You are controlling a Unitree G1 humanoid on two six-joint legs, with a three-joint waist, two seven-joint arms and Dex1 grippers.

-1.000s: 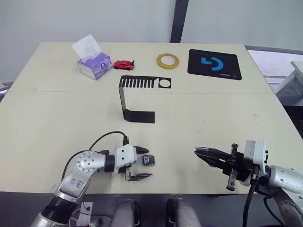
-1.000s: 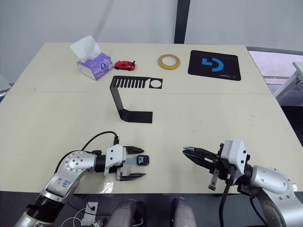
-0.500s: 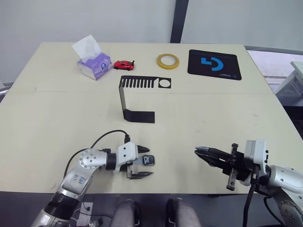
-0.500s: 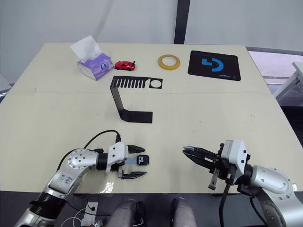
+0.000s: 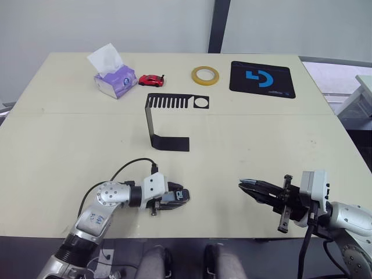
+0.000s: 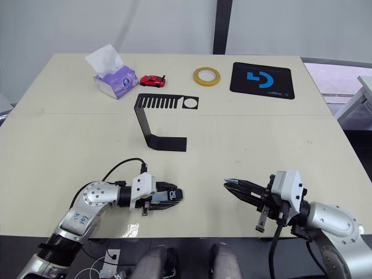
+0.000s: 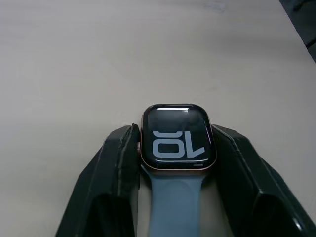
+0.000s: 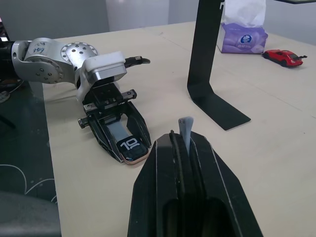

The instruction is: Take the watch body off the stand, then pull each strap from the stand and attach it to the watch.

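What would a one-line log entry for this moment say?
left end effector: shut on watch body, one strap attached | right end effector: shut on second strap | stand: bare

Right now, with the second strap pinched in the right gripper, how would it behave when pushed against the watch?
The strap is probably light and bendy: a thin pale tip stands above the right gripper. Little protrudes, so it may stay fairly stiff. The watch body likely won't slide; the left gripper clamps its sides.
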